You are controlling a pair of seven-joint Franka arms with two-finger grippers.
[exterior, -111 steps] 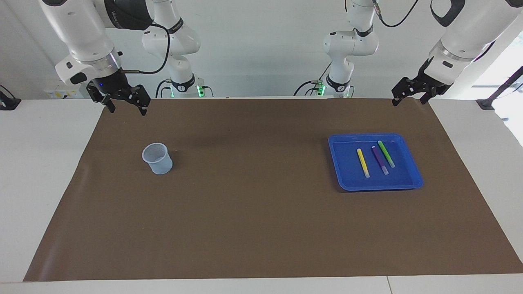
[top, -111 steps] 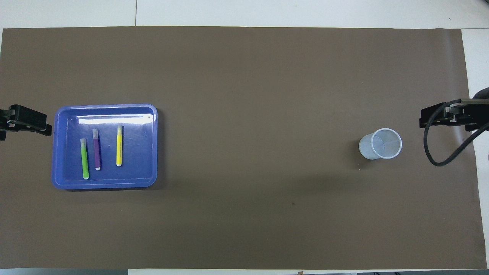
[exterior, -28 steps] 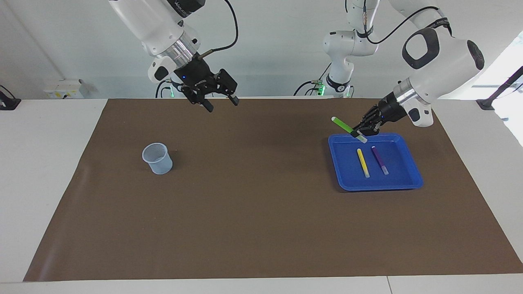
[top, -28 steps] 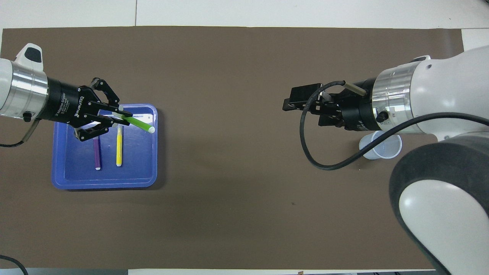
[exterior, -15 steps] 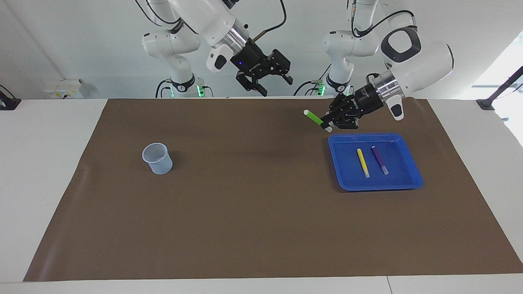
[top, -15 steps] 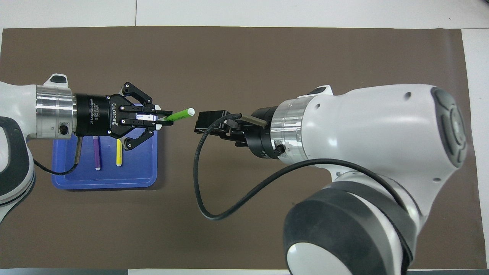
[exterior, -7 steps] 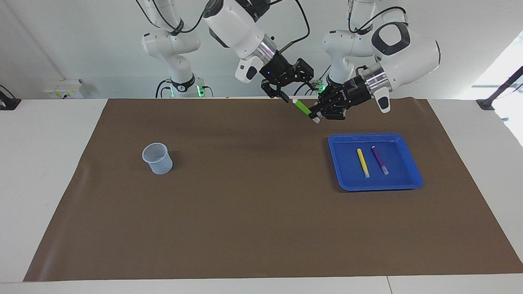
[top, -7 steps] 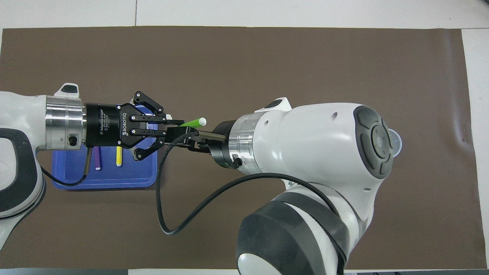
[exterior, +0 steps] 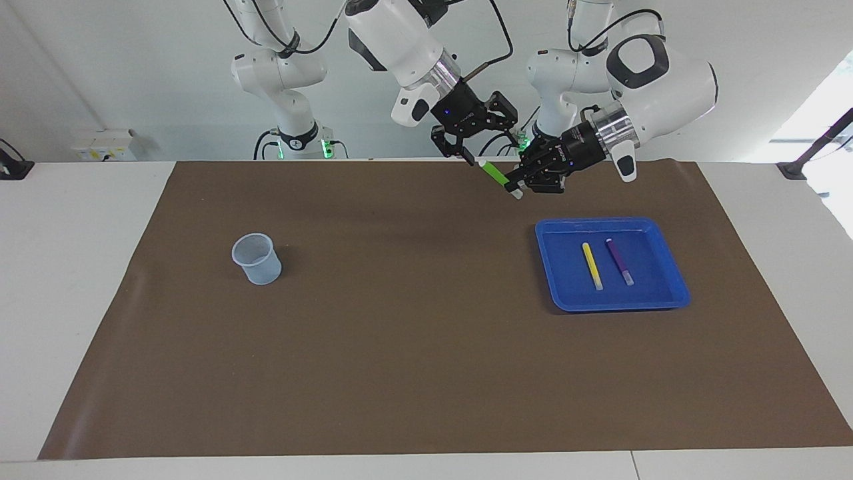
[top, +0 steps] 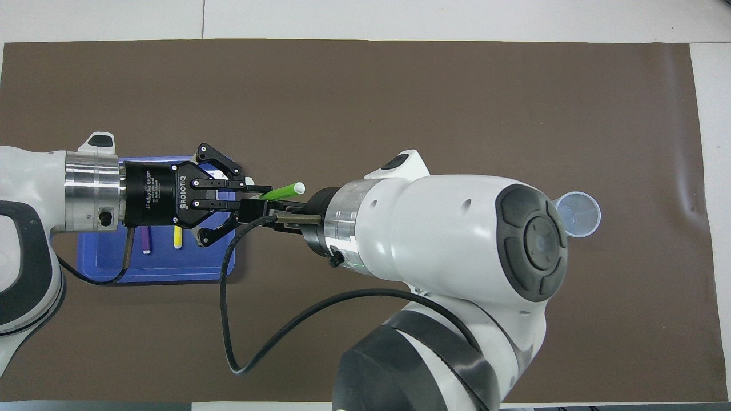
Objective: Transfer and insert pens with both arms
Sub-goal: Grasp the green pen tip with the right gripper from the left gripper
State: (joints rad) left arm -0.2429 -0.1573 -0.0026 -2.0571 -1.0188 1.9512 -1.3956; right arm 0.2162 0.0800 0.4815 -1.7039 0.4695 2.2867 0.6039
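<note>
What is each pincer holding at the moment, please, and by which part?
The left pincer grips the green pen near its lower end. The right pincer stands open around the pen's upper end, holding nothing yet.

two pens (exterior: 592, 265) in tray (exterior: 673, 293), cup (exterior: 256, 259) apart

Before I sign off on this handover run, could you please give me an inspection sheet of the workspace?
Surface: brown mat over a white table.
Job's things: green pen in the air; yellow pen and purple pen lie apart in the blue tray; cup upright toward the right arm's end.
Clutter: nothing seen.
Grippers: left gripper shut on the green pen's pale end; right gripper open at its other end.
Cables: black cable loops from the right wrist.
Surroundings: two smaller white arms at the table's edge.
</note>
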